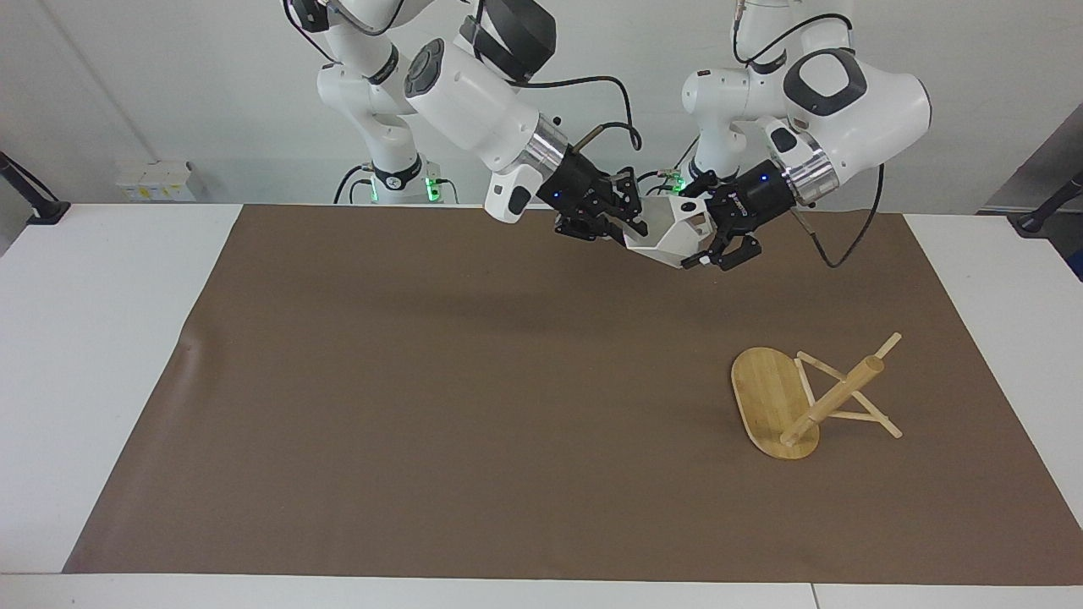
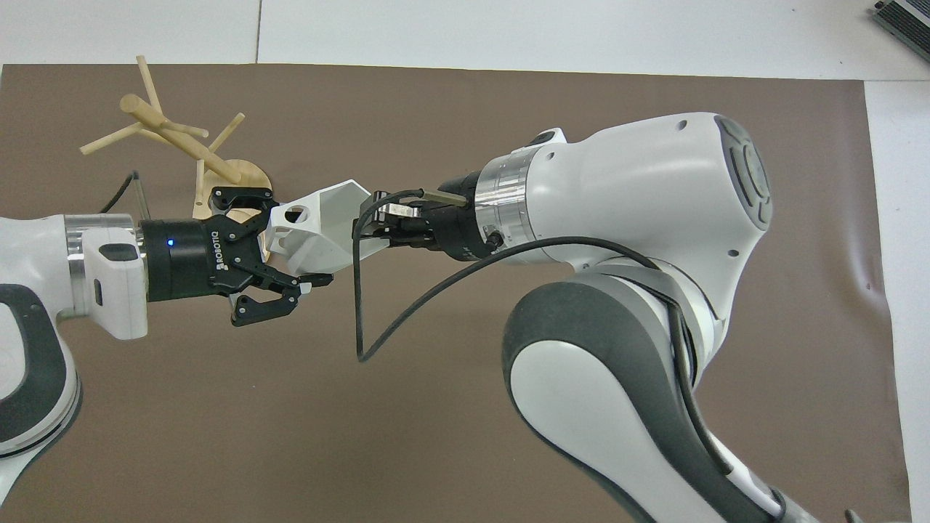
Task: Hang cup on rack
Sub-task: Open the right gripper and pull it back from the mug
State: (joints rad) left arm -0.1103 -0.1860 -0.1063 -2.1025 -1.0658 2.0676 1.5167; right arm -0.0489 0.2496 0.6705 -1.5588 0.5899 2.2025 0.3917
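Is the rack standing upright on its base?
Yes, the rack stands upright, its base flat on the mat and its post pointing up.

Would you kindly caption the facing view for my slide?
Both arms meet at the white cup in mid-air during a handover, while the bamboo rack stands upright on the mat.

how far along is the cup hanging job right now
Done: the cup is lifted off the mat. In hand: the left gripper has its jaws around the cup's body, with the right gripper opening at the other end, which looks like a mid-air handover. Left: carry the cup to the rack, whose pegs are all bare, and hook the handle on one.
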